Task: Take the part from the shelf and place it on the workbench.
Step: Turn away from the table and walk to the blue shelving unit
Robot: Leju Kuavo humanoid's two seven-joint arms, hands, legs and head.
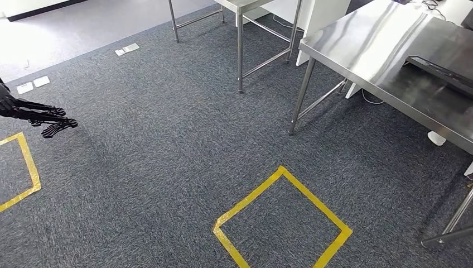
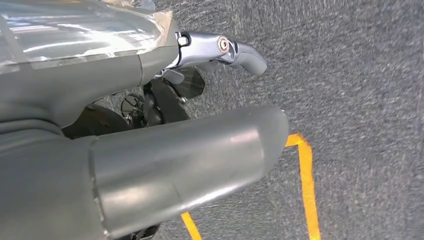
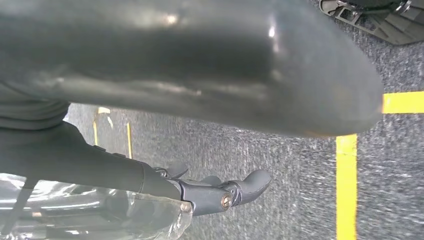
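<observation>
Left hand (image 1: pixel 42 117) at the head view's left edge, fingers (image 1: pixel 58 125) apart, holding nothing, over carpet (image 1: pixel 167 139). Right hand (image 3: pixel 220 192): I cannot tell its grasp. Steel desk (image 1: pixel 379 61) upper right. Where the part lies I cannot tell.

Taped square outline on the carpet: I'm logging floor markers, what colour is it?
Yellow taped square outline on dark grey carpet; clearest in the head view.

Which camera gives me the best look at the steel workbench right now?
The head view: the workbench stands at the upper right, with its shiny top and legs in plain sight beyond the yellow tape square on the carpet. Both wrist views look past the left hand and right hand at carpet and yellow tape.
</observation>
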